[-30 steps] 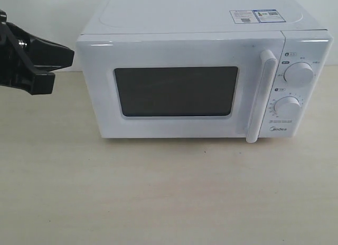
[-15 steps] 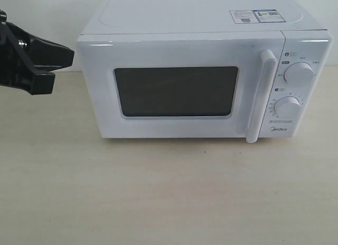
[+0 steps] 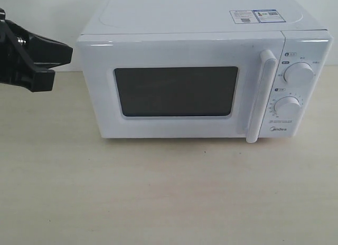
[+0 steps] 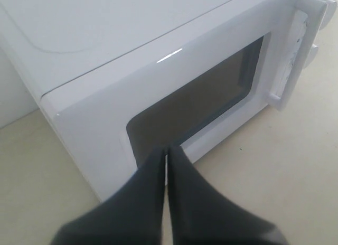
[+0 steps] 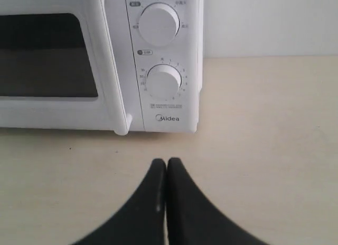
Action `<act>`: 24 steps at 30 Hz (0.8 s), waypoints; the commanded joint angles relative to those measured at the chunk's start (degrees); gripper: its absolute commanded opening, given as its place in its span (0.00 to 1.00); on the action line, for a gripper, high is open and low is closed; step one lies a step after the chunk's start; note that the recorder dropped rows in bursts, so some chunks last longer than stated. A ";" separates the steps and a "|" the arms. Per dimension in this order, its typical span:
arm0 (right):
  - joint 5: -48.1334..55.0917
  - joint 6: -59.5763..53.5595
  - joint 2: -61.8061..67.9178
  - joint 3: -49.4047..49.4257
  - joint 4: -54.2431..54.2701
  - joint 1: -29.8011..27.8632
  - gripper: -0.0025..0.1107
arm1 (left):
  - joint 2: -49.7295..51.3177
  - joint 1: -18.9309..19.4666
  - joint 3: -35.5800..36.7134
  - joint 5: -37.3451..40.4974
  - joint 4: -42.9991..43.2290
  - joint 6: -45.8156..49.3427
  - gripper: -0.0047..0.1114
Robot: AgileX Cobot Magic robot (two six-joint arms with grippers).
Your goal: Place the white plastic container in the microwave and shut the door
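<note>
So the microwave (image 3: pixel 185 18) sits on the table (image 3: pixel 158 197), dials (image 3: pixel 299 74) right of the door (image 3: pixel 174 92), my left claw (image 4: pixel 167 150) hanging off its left side.

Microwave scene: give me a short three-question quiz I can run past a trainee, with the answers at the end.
1. True or false: the door of the microwave is shut.
2. The left tool is: A) open wide; B) shut, holding nothing; C) clamped on a spoon.
3. How many round dials does the microwave's front carry?
Key: 1 true; 2 B; 3 two.
</note>
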 commanded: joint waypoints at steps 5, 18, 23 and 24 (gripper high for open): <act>1.37 -0.39 -0.33 0.23 0.06 -0.11 0.02 | 0.02 0.20 0.28 -0.33 -0.30 -0.38 0.07; 1.37 -0.28 -0.33 0.23 0.89 -0.11 0.02 | 0.02 0.20 0.28 -0.33 -0.30 -0.38 0.07; 1.49 -0.67 -0.33 0.23 0.88 -0.01 0.02 | 0.02 0.20 0.28 -0.13 -0.30 -0.38 0.07; 1.49 -0.67 -0.33 0.23 0.88 -0.01 0.02 | 0.02 0.20 0.28 -0.13 -0.30 -0.38 0.07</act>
